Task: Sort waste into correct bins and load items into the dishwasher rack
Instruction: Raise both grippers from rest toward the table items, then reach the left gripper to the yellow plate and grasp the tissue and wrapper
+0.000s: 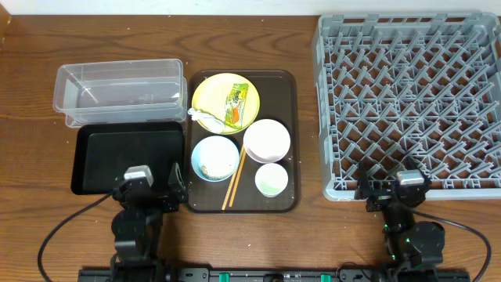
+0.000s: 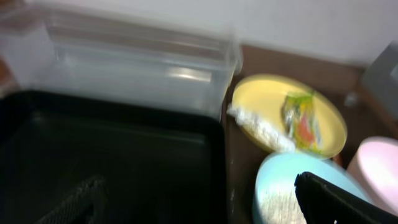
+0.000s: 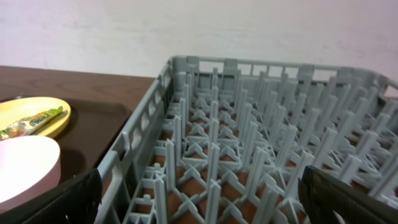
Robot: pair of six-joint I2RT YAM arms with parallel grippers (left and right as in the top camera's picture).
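On the brown serving tray [image 1: 291,117] sit the yellow plate [image 1: 215,92] with the printed wrapper [image 1: 235,106] and white scrap [image 1: 205,119], the light blue bowl [image 1: 218,153] holding rice grains [image 1: 207,168], the white bowl [image 1: 266,141], the pale cup [image 1: 272,180] and two chopsticks [image 1: 233,182]. My left gripper [image 1: 149,184] is open and empty over the near edge of the black tray [image 1: 117,153]; its view shows the wrapper [image 2: 300,118] and blue bowl [image 2: 280,174]. My right gripper [image 1: 395,186] is open and empty at the near edge of the grey rack [image 1: 415,102].
The clear tub [image 1: 117,90] stands behind the black tray, at the left of the serving tray. The rack's pegs [image 3: 249,137] fill the right wrist view, with the white bowl [image 3: 25,165] at its left. Cables trail at the table's front edge.
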